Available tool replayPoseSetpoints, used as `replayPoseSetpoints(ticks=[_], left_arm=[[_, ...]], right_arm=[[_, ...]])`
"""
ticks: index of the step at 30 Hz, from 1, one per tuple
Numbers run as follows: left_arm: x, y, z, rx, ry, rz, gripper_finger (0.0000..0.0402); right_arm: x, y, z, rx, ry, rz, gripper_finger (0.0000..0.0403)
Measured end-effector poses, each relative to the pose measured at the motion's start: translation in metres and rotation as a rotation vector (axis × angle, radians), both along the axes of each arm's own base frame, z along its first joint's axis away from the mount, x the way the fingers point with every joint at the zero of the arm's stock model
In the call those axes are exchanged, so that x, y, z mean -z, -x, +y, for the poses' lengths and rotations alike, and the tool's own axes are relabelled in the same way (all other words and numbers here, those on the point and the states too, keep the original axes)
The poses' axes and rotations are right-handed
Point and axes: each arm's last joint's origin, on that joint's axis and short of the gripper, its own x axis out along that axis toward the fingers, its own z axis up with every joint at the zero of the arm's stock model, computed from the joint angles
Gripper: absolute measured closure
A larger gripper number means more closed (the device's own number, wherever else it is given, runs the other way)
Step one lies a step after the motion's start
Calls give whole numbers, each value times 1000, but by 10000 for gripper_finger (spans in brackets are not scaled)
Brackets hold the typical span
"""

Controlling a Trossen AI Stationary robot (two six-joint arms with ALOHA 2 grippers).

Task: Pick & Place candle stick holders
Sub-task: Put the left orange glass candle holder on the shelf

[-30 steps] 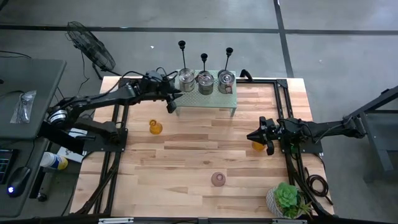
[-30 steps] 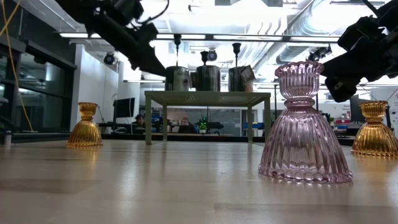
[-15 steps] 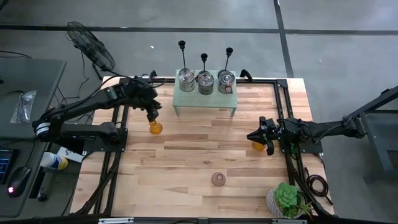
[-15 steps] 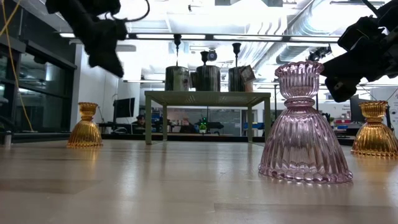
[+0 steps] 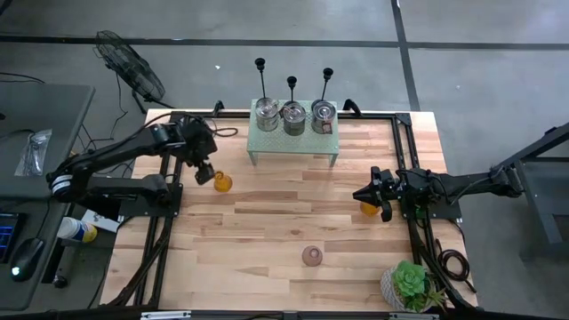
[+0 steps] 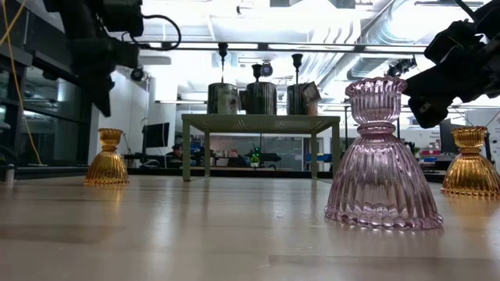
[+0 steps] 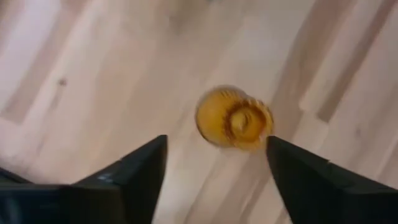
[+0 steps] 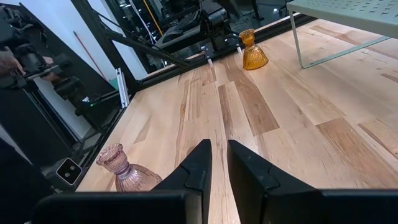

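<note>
A: Identifying the step in hand: what does the layout indicate?

B: The bench point(image 5: 293, 222) carries a raised stand point(image 5: 293, 144) at its far edge, with three tins on top and thin black candlesticks point(image 5: 292, 84) rising at them. Three glass holders stand on the bare wood, well apart. The left amber holder point(image 5: 221, 182) is near the stand's left leg, the right amber holder point(image 5: 368, 208) is at the right side, and the pink holder point(image 5: 311, 256) is nearer the front.

A: And the arms?

B: The left gripper point(image 5: 204, 172) hovers above and just beside the left amber holder, fingers spread wide and holding nothing. The right gripper point(image 5: 360, 195) waits next to the right amber holder, fingers nearly together and also empty.

A: So which step?

B: Judged as the approach to a pick. The next move calls for centring the open fingers over the holder's narrow neck, descending without tipping it, then closing.
</note>
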Motion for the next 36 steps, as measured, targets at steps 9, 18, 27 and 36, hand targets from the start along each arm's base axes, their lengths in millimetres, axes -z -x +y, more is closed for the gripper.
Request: replayPoseSetpoints(ticks=[9, 18, 27, 36], left_arm=[[13, 3, -2, 8, 43, 47, 69], [12, -3, 0, -288, 186, -64, 68], [27, -17, 8, -480, 287, 11, 68], [38, -26, 11, -544, 355, 58, 68]], right_arm=[[0, 0, 0, 0, 0, 0, 359], [0, 0, 0, 0, 0, 0, 359], [0, 0, 0, 0, 0, 0, 359], [0, 0, 0, 0, 0, 0, 359]])
